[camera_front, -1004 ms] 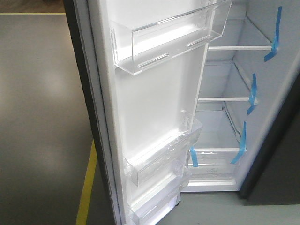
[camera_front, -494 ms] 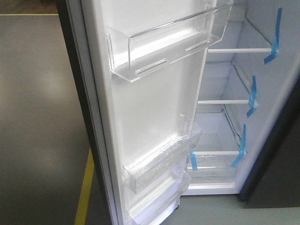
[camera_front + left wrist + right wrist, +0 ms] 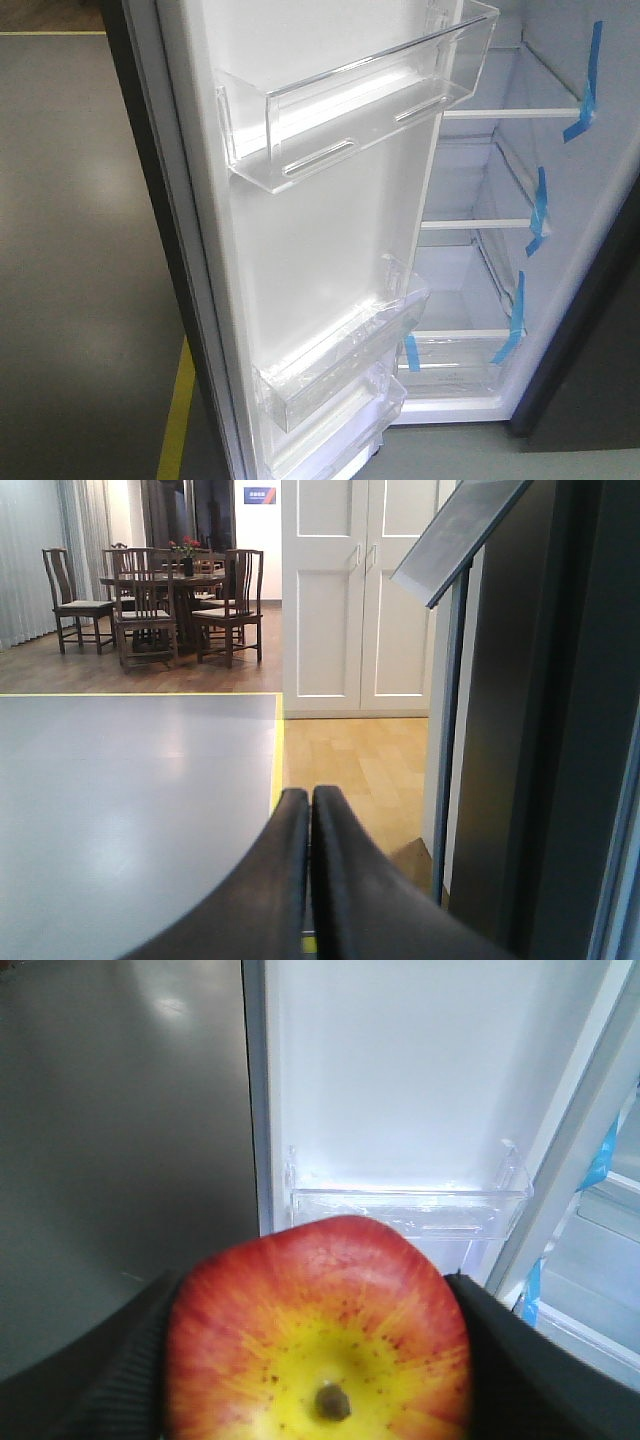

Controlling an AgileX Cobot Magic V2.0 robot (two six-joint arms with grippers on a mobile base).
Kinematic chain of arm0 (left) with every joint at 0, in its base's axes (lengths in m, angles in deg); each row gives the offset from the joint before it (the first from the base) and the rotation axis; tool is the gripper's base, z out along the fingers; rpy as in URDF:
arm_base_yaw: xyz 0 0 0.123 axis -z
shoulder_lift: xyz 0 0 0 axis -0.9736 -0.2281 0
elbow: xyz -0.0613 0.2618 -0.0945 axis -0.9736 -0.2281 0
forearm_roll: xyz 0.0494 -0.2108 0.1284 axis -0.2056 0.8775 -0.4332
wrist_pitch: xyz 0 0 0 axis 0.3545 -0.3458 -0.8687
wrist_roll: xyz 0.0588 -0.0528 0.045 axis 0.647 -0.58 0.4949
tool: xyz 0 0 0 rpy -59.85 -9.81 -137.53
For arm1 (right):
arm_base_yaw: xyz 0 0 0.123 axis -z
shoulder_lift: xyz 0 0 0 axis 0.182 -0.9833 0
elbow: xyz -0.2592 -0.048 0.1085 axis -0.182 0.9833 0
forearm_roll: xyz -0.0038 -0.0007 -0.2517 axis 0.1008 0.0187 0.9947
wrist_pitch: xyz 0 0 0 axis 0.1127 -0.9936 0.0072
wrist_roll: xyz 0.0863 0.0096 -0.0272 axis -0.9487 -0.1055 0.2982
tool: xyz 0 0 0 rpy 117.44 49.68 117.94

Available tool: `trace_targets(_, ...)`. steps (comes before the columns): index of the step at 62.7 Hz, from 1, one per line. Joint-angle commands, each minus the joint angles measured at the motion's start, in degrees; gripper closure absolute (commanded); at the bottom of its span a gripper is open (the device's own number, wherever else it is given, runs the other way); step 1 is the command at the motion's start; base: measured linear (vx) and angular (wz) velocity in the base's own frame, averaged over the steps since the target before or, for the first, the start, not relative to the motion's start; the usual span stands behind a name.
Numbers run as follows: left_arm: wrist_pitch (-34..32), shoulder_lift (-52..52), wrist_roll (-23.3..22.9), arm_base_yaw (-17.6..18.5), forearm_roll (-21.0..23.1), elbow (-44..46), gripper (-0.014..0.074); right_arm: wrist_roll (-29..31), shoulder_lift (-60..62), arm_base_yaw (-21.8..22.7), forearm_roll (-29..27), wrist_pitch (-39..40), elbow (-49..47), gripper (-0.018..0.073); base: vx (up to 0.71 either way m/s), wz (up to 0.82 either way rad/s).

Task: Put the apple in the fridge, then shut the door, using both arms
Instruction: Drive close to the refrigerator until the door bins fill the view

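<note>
The fridge (image 3: 520, 200) stands open, white inside, with glass shelves marked by blue tape. Its door (image 3: 320, 230) swings out to the left, with clear plastic bins on its white inner lining and a dark outer edge. No gripper shows in the front view. In the right wrist view my right gripper (image 3: 318, 1360) is shut on the apple (image 3: 318, 1330), red with a yellow middle around the stem dimple, facing the door's inner lining (image 3: 400, 1080) and a clear bin (image 3: 405, 1205). In the left wrist view my left gripper (image 3: 309, 805) is shut and empty, beside the door's dark outer face (image 3: 560, 730).
A grey floor area (image 3: 80, 250) edged with a yellow line (image 3: 175, 415) lies left of the door. In the left wrist view a wooden floor (image 3: 350, 770), white double doors (image 3: 355, 590) and a dining table with chairs (image 3: 160, 600) lie beyond. The fridge's dark right side (image 3: 590, 350) borders the opening.
The view has shifted: the door and its bins sit slightly further left and lower in the front view than a second ago. The fridge shelves sit a little lower.
</note>
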Motion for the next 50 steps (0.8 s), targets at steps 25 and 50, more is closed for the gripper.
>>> trace_targets(25,-4.25,0.94,-0.19,-0.06,0.16,-1.22,0.0603,0.34,-1.0,-0.03,-1.22,4.18,-1.57,0.0204,0.03,-0.02)
trace_targets(50,-4.25,0.94,-0.19,-0.06,0.16,-1.22,0.0603,0.34,-1.0,-0.03,-1.22,4.18,-1.57,0.0204,0.0,0.0)
